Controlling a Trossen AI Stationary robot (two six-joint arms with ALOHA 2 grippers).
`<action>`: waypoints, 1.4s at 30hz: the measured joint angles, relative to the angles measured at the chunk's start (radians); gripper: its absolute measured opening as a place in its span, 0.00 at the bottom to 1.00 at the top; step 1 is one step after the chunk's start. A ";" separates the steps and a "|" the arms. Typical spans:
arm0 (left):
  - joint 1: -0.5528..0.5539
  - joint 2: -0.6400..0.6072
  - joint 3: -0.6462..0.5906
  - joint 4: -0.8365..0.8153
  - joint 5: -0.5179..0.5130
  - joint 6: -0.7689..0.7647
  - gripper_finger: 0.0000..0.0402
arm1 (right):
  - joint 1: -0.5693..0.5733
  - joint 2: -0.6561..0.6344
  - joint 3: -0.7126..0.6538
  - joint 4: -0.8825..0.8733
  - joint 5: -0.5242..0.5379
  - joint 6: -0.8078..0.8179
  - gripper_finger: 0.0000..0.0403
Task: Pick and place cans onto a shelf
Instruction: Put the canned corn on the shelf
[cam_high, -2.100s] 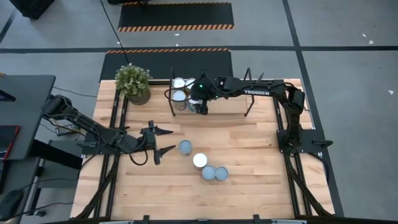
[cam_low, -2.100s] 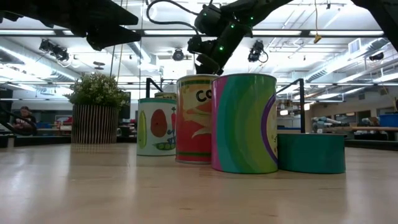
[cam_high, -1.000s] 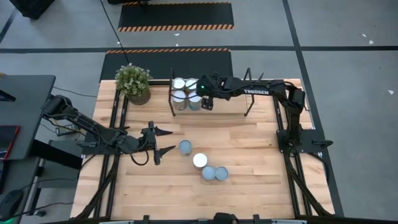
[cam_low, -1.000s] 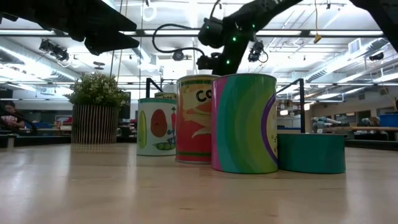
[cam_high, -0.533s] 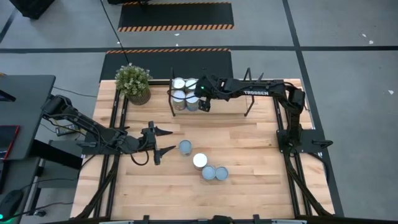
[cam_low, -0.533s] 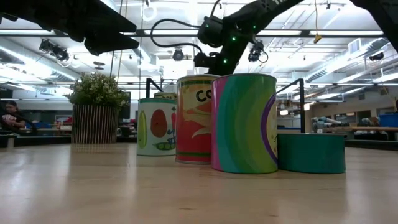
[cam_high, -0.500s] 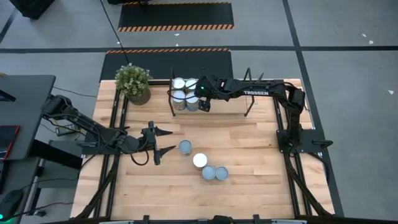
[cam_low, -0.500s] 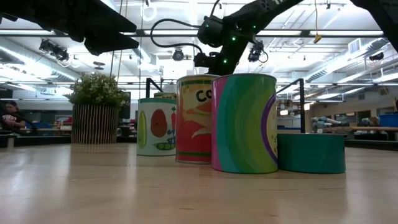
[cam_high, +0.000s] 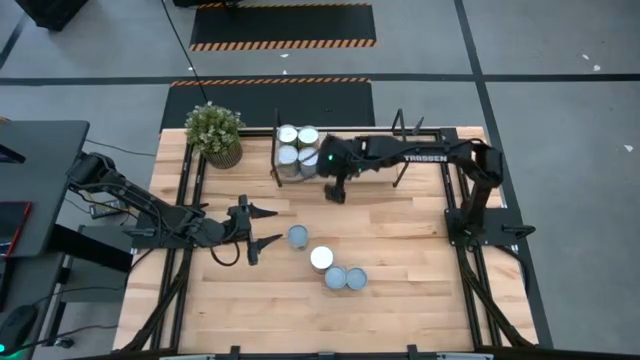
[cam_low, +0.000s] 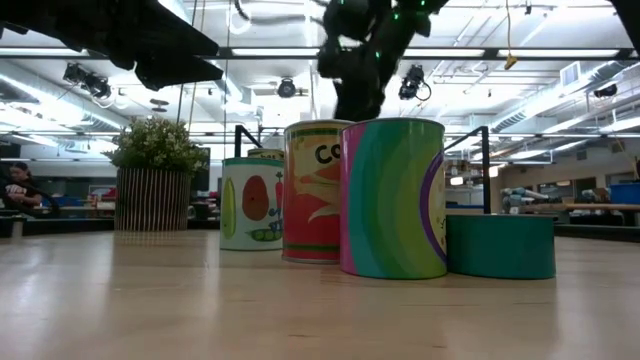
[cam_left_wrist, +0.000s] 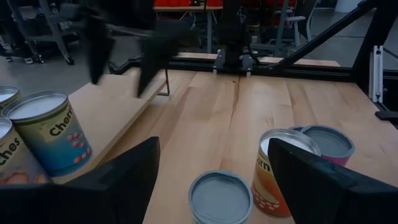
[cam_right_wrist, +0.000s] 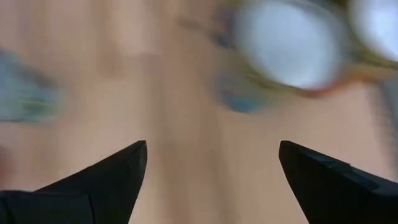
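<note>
Low view is basically a wall of cans (cam_low: 392, 197) up close: glossy printed cylinders, one striped green and pink, one red reading "CO", one white with peas, plus a squat teal tin. The high view shows what that hides: four loose cans on the pale wood table (cam_high: 400, 290), four more on the shelf (cam_high: 380, 150) at the far edge beside a plant (cam_high: 214, 132). Left gripper (cam_high: 262, 226) sits spread wide near the loose cans, holding nothing. Right gripper (cam_high: 335, 192) hangs just in front of the shelf, fingers apart, empty. "TROSSEN" is on its arm.
</note>
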 joint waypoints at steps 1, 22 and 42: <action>0.001 0.000 0.000 0.000 0.000 0.000 0.76 | 0.021 0.000 0.000 0.008 -0.026 0.018 0.92; 0.011 0.000 0.001 0.041 0.000 -0.004 0.76 | 0.361 0.145 0.178 -0.019 0.042 0.118 0.92; 0.011 0.000 0.000 0.031 0.000 0.000 0.76 | 0.465 0.241 0.261 -0.077 0.030 0.134 0.99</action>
